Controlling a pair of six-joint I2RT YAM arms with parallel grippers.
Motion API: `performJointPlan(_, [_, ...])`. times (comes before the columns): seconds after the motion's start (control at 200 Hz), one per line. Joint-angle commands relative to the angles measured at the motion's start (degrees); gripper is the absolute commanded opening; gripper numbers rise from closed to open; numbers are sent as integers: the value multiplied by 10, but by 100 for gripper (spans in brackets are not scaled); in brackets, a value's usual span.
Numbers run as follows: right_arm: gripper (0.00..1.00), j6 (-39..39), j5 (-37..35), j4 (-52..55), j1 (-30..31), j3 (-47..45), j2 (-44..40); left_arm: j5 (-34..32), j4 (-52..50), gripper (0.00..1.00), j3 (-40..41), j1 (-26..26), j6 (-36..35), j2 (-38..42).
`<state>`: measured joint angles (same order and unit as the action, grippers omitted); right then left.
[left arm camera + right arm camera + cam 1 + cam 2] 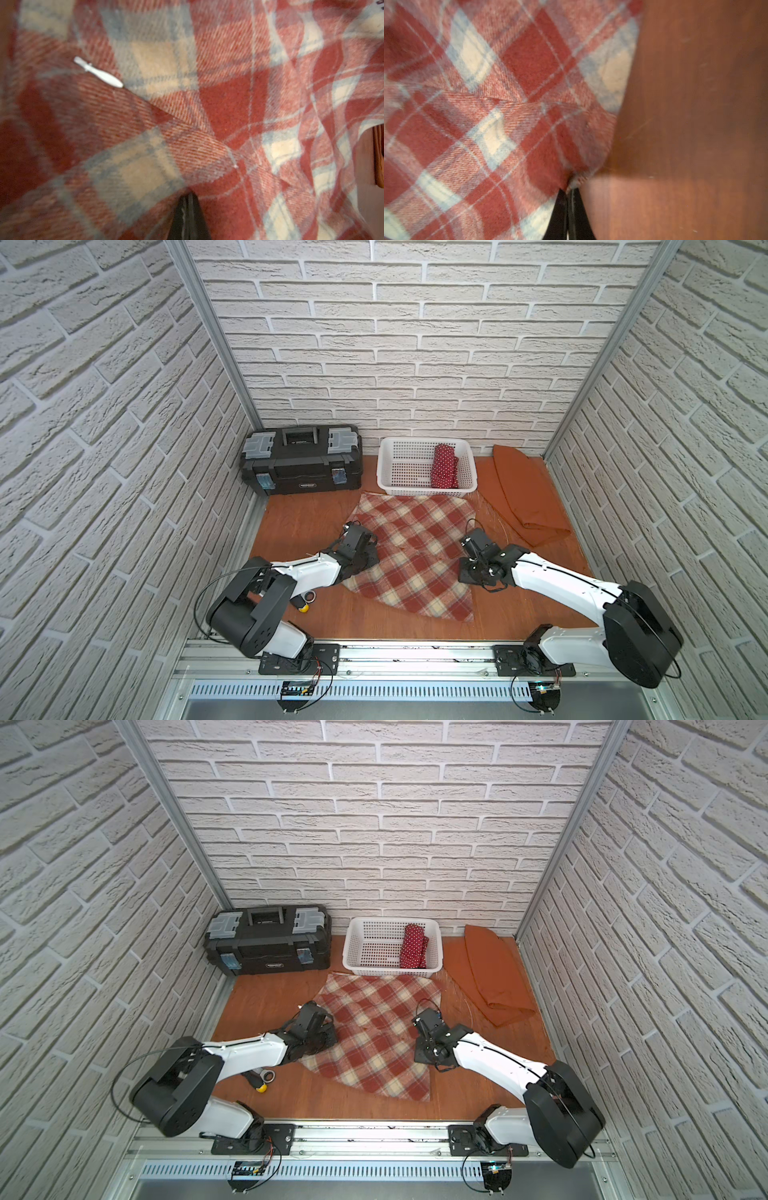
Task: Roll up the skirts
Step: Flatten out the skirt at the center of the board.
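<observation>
The red-and-cream plaid skirt lies spread flat in the middle of the wooden floor. My left gripper is at its left edge, jaws shut, with the cloth puckering into the tips. At the skirt's right edge my right gripper is shut on the hem, and a bit of fringe shows at the tips. The dark red polka-dot skirt sits rolled inside the white basket. At the back right lies the folded rust-orange skirt.
A black toolbox stands at the back left against the wall. A wrench and a small yellow object lie under my left arm. A white zipper pull rests on the plaid cloth. Brick walls close three sides.
</observation>
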<state>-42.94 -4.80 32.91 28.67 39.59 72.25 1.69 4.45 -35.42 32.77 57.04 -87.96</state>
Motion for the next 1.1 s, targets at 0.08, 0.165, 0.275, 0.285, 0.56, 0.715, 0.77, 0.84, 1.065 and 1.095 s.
performJointPlan(0.08, [2,56,-42,35,-102,13,-16,63,46,0,-95,-8,-47,-102])
performJointPlan(0.165, [2,64,-39,25,-143,12,-8,88,61,0,-124,-21,-46,-122])
performJointPlan(0.275, [2,75,-45,13,-165,14,-8,97,55,16,-132,-30,-58,-91])
performJointPlan(0.285, [2,76,-44,13,-166,15,-6,95,51,22,-131,-30,-59,-87])
performJointPlan(0.56, [36,84,51,29,-168,23,6,13,-103,86,-39,-39,-62,126])
performJointPlan(0.715, [47,84,48,78,-165,9,-73,-38,-202,92,60,8,-10,289])
performJointPlan(0.77, [48,80,55,97,-164,1,-96,-52,-218,92,92,24,13,330])
performJointPlan(0.84, [50,72,65,113,-159,-14,-121,-60,-206,92,132,38,36,369])
performJointPlan(1.065, [57,27,111,130,-152,-89,-178,-65,-75,91,180,70,53,348])
performJointPlan(1.095, [57,18,116,129,-150,-100,-183,-66,-55,90,179,75,49,333])
